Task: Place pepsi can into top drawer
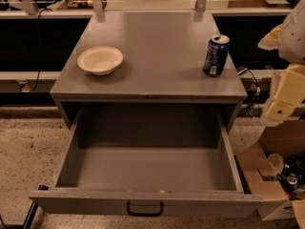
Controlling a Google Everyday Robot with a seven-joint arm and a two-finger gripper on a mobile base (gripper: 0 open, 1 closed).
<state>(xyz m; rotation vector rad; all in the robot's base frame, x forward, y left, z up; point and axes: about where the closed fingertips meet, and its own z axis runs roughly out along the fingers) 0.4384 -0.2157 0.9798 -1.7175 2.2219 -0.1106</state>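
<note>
The pepsi can (216, 55), dark blue with a silver top, stands upright on the right side of the grey cabinet top (157, 37). The top drawer (147, 168) is pulled wide open below it and nothing lies inside; its front panel with the black handle (145, 209) is nearest the camera. My gripper (285, 95) shows as a cream-coloured piece at the right edge of the view, to the right of the cabinet and higher than the can, apart from it and holding nothing that I can see.
A cream bowl (100, 60) sits on the left side of the cabinet top. An open cardboard box (274, 175) with clutter stands on the speckled floor right of the drawer. Cables (250, 80) hang by the cabinet's right side. A shelf rail runs behind.
</note>
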